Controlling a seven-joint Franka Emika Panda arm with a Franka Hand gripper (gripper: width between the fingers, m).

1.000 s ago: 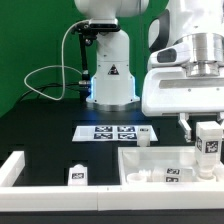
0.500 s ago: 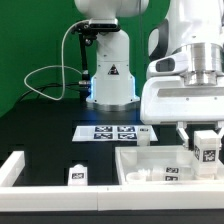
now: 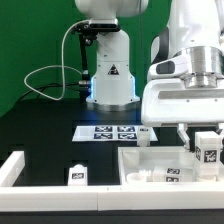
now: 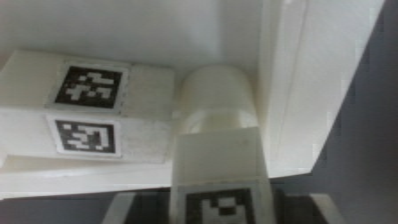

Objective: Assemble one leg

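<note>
My gripper [image 3: 206, 138] is shut on a leg [image 3: 208, 150], a stubby white peg with a marker tag facing the camera. It holds the leg upright over the right part of the large white panel [image 3: 150, 157], its lower end in the panel's corner socket. In the wrist view the leg [image 4: 221, 120] runs out from between the dark fingers [image 4: 137, 205], with the gripper [image 4: 222, 203] shut on its tagged end, and the tip points at the panel [image 4: 151, 110] near its raised rim. Another leg [image 3: 76, 174] stands at the front of the exterior view's left.
The marker board [image 3: 114, 131] lies behind the panel, with a small white part [image 3: 143, 138] by its right end. A white fence rail [image 3: 12, 170] runs along the front left. The robot's base [image 3: 112, 75] stands at the back with a cable beside it.
The gripper has moved down a little with the leg in it, into the panel's corner socket. In the last half second it hardly moved.
</note>
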